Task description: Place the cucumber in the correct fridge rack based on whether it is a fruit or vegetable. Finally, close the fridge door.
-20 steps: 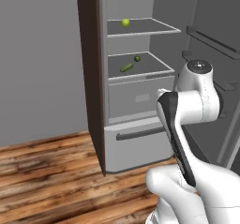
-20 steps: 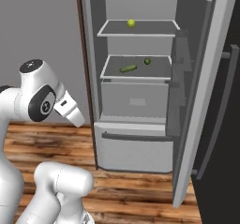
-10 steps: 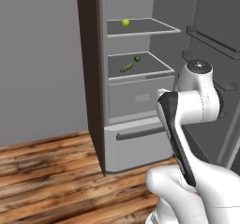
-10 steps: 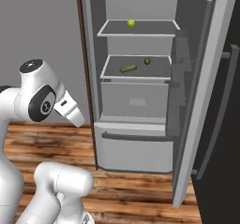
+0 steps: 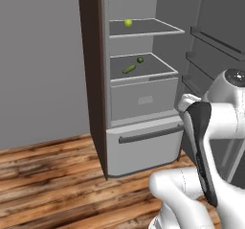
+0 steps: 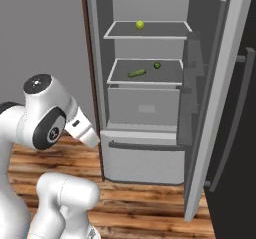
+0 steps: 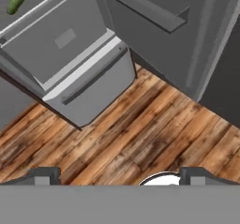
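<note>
The cucumber (image 5: 129, 69) (image 6: 136, 73) lies flat on the fridge rack (image 5: 160, 71) (image 6: 172, 77), the lower of the two shelves; the hand view catches it in the top left corner (image 7: 15, 3). A round dark green ball (image 5: 140, 59) (image 6: 157, 65) rests just behind it on the same shelf. The fridge door (image 6: 220, 83) (image 5: 217, 41) (image 7: 187, 35) stands wide open on the right, its bins facing inward. My gripper (image 7: 119, 178) is open and holds nothing; it hangs low over the wooden floor, well below and in front of the shelves.
A yellow-green ball (image 5: 128, 23) (image 6: 140, 25) sits on the upper shelf. Below the rack are a crisper box and the low drawer front with a horizontal handle (image 5: 143, 144) (image 6: 145, 158) (image 7: 89, 87). My folded arm stands in front of the fridge.
</note>
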You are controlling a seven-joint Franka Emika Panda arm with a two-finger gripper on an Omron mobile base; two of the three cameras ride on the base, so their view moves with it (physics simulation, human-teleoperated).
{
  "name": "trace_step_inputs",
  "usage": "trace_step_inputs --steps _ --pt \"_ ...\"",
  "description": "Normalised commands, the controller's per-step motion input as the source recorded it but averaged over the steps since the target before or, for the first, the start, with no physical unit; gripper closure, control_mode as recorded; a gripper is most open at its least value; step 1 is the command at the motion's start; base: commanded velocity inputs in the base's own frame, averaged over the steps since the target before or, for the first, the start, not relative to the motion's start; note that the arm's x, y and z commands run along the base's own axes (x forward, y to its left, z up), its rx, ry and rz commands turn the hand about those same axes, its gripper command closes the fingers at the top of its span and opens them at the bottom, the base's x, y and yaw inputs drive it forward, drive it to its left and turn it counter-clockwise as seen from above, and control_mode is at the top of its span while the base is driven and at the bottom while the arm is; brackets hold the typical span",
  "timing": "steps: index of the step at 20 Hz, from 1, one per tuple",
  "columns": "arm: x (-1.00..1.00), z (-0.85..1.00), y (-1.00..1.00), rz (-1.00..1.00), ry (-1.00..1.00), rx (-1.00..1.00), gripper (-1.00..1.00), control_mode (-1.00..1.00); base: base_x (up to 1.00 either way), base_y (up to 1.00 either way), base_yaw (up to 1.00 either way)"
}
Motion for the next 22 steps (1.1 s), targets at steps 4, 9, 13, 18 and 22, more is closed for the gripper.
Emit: trace_step_inputs --steps 4,9,13,18,22 --pt "-0.99 0.09 -0.94 -0.05 -0.31 0.11 -1.00 -1.00 0.00 0.00 0.00" --pt "-0.87 0.01 -0.99 -0.10 -0.24 0.12 -1.00 -1.00 0.00 0.00 0.00" --pt "-0.79 0.06 -1.00 -0.15 -0.13 0.15 -1.00 -1.00 0.00 0.00 0.00" --pt "-0.47 0.03 -1.00 -0.13 -0.05 0.15 -1.00 -1.00 0.00 0.00 0.00" --pt "0.22 -0.01 -1.00 -0.01 0.00 0.12 -1.00 -1.00 0.00 0.00 0.00"
